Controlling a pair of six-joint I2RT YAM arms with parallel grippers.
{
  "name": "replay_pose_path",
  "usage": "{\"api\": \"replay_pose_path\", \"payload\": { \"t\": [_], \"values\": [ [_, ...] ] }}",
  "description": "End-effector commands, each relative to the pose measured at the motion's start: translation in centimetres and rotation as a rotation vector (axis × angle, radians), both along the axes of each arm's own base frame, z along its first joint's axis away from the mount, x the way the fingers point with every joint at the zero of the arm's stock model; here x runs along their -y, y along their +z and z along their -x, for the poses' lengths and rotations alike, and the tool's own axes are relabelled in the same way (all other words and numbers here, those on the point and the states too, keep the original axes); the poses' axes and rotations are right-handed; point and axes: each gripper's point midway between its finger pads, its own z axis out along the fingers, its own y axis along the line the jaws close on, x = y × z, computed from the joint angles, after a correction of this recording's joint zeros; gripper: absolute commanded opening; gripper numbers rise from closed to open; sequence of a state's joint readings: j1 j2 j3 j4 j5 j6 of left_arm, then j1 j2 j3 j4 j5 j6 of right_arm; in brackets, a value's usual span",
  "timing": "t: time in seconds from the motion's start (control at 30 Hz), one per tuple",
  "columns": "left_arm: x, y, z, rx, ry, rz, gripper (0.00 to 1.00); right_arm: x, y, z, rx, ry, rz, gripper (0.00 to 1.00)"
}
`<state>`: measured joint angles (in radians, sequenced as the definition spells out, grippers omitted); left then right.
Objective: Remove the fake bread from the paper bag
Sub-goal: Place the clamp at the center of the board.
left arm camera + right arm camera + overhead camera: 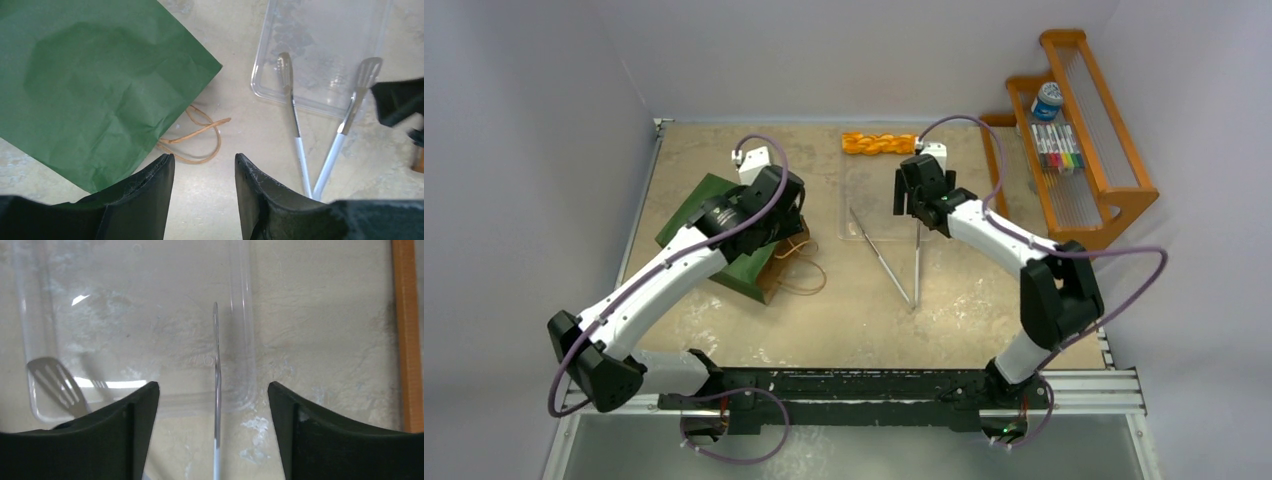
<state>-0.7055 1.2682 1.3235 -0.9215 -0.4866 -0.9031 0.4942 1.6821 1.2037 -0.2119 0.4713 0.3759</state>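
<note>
The dark green paper bag (720,232) lies flat on the left of the table, its brown cord handles (799,267) spilling toward the middle. One braided orange piece of fake bread (879,143) rests at the far end of a clear plastic tray (864,205). My left gripper (205,160) hovers open beside the bag's mouth corner (90,85), well above the handles (200,137), holding nothing. My right gripper (214,387) stands open over the tray's near edge (242,315). One arm of the metal tongs (216,355) lies on the table below, between its fingers and untouched. The bag's inside is hidden.
Metal tongs (894,262) with white handles lie in a V from the tray toward the near edge. An orange wooden rack (1084,130) at the far right holds coloured markers (1057,148) and a blue jar (1047,99) with a whitish lid. White walls close in the table.
</note>
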Motion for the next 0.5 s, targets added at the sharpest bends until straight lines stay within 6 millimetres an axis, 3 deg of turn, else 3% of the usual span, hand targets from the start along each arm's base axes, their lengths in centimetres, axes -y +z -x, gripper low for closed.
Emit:
{"api": "replay_pose_path", "payload": {
  "t": [0.0, 0.2, 0.47],
  "values": [
    [-1.0, -0.2, -0.3, -0.049, 0.003, -0.15, 0.48, -1.1, 2.0, 3.1, 0.025, 0.07, -0.01, 0.87],
    [-1.5, -1.7, -0.4, -0.134, -0.012, -0.293, 0.51, -3.6, 1.1, 8.3, -0.01, 0.139, -0.03, 0.9],
    [-1.9, -1.7, -0.8, -0.118, -0.003, -0.415, 0.55, -2.7, -1.6, 11.6, -0.058, 0.147, -0.042, 0.9]
  ]
}}
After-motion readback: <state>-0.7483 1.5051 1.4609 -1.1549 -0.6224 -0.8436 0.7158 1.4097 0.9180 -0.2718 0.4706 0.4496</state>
